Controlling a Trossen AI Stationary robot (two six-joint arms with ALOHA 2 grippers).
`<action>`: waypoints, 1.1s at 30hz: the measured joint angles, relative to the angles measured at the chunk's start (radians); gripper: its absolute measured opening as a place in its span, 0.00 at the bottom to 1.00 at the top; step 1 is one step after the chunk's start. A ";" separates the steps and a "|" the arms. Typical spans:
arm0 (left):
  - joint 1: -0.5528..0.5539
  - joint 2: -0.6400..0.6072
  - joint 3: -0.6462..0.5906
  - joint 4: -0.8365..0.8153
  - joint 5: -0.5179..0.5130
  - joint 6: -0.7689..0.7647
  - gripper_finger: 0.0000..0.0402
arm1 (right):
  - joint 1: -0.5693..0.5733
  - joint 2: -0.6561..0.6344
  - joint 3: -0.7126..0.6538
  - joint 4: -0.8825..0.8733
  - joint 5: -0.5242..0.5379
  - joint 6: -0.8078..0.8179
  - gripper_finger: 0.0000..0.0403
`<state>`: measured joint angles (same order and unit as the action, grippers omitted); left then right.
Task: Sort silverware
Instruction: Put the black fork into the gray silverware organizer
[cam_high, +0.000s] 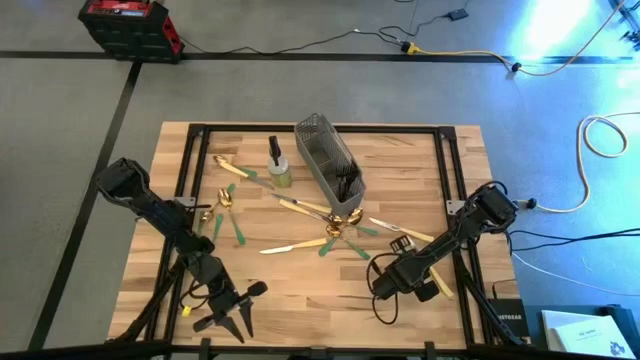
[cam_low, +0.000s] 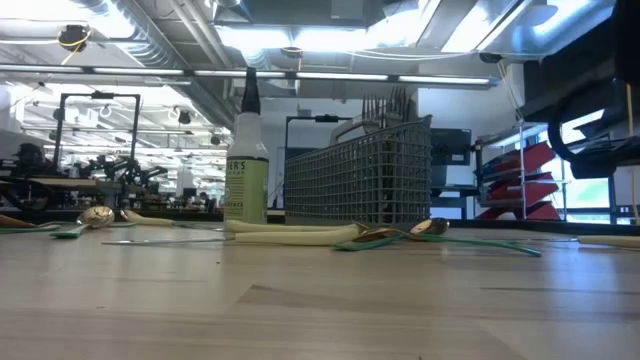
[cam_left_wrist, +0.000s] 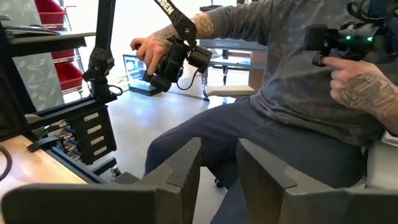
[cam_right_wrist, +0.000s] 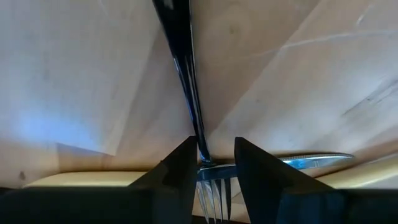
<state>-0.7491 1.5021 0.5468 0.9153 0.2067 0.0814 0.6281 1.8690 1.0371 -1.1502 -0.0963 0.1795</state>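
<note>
Right now my right gripper (cam_right_wrist: 211, 163) is down low near the right side of the wooden table (cam_high: 300, 290), and its two fingers sit close together on a black fork (cam_right_wrist: 186, 81). The fork's neck lies between them, not yet pinched, with the prongs just past my fingertips and the long dark handle pointing away over the wood. A cream-handled knife (cam_right_wrist: 311, 163) lies flat across, just behind the fork. My left gripper (cam_left_wrist: 217, 180) is up off the table at the near left corner, looking out into the room at a person (cam_left_wrist: 298, 87) sitting there; its fingers have a small gap and nothing is between them. Most of the silverware (cam_high: 320, 225) lies spread over the middle of the table: gold spoons and pieces with green and cream handles. The grey wire caddy (cam_high: 330, 165) stands toward the far middle, with a few dark pieces standing in it. A small spray bottle (cam_high: 278, 168) stands just left of the caddy.
</note>
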 joint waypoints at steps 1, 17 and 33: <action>0.000 0.000 0.000 0.000 -0.005 0.000 0.22 | 0.000 0.000 -0.004 0.005 0.000 0.000 0.22; 0.000 0.000 0.000 -0.009 -0.010 0.000 0.22 | 0.000 -0.003 -0.019 0.022 -0.020 0.000 0.01; 0.002 0.000 0.000 -0.006 -0.040 0.001 0.22 | 0.000 -0.062 0.063 0.280 0.263 0.183 0.00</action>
<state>-0.7471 1.5021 0.5468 0.9089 0.1665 0.0826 0.6277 1.8067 1.1000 -0.8703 0.1665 0.3624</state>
